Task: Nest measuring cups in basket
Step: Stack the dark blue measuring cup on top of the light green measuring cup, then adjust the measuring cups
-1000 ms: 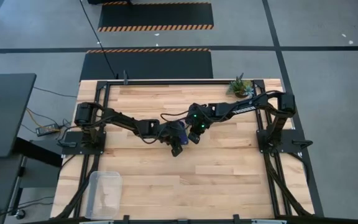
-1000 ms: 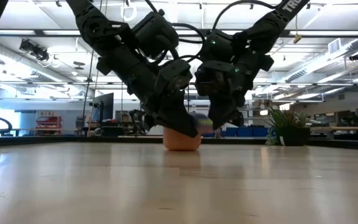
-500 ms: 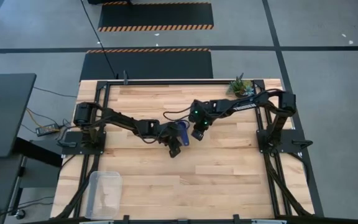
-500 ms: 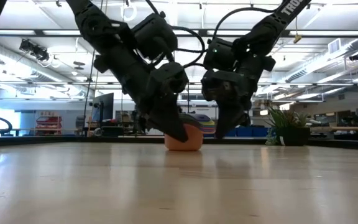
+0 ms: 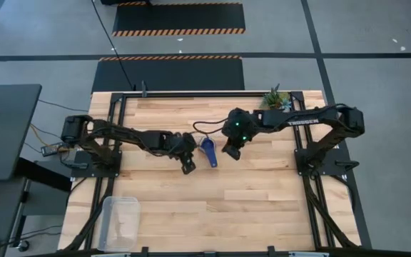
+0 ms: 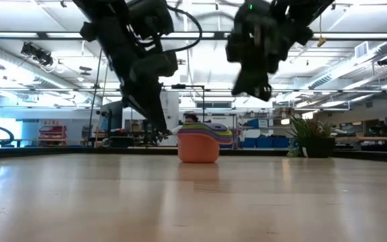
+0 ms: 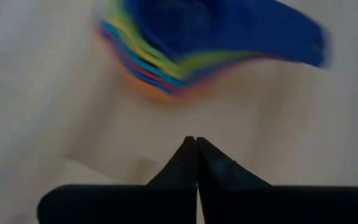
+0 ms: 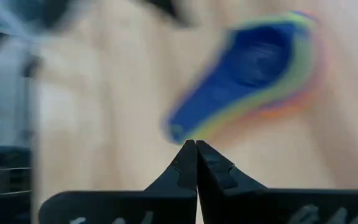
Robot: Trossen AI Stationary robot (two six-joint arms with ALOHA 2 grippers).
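Overhead, table-level, two close wrist views

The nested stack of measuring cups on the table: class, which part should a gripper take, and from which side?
Probably the fanned flat handles, which stick out from the measuring cups toward the table's front edge. Come from above with a finger on each side; the round bowls look too wide to pinch. Both left gripper and right gripper are shut.

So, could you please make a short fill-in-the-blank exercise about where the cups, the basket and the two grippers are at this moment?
1. The measuring cups sit nested in one stack on the ____.
2. The basket holds ____ cups.
3. The fingers of the left gripper are ____.
4. In the high view, the stack lies ____ the left gripper and the right gripper.

Missing words: table; no; shut; between
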